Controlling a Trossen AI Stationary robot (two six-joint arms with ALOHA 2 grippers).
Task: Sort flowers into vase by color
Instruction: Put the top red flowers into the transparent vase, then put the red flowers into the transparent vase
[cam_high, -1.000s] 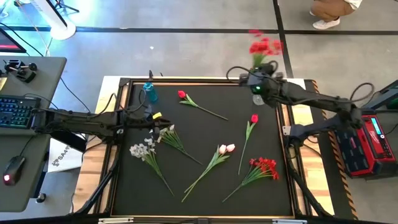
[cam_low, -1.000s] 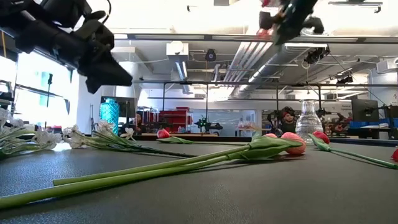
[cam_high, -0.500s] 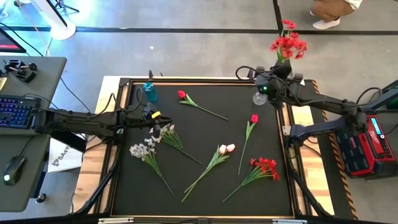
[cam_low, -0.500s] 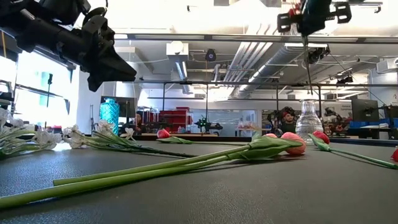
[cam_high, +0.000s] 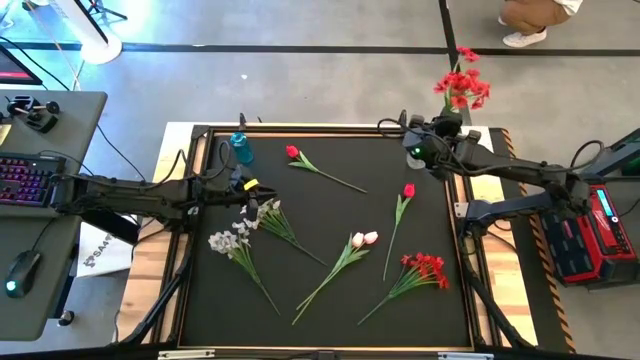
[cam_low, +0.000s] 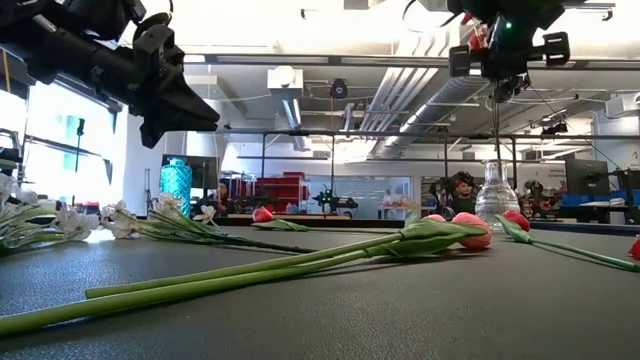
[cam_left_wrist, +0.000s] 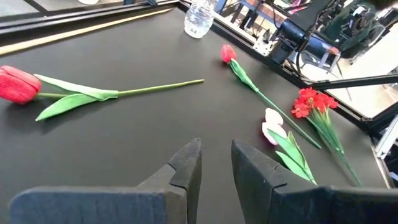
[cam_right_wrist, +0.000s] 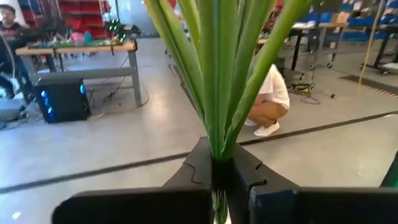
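My right gripper is shut on a red clustered spray at the table's far right corner, high above the clear glass vase. My left gripper hangs open and empty over the mat's left side, near a blue vase. On the black mat lie two single red buds, two white blossom sprays, pale pink-white tulips and another red spray. My right gripper pinches the spray's bunched green stems between its two fingers, which lie across them. The spray stands upright and lifted clear, blooms above the fingers. Its thin lower stem hangs straight down to the clear vase's mouth; whether it is inside I cannot tell.
A raised black metal frame borders the mat. A desk with a keyboard and mouse stands at the left, red equipment at the right. A person crouches on the floor beyond the table.
My right gripper has gone toward the table's right edge and down with the red spray. The spray has swung from tilted to upright, so its stem now hangs straight over the clear vase.
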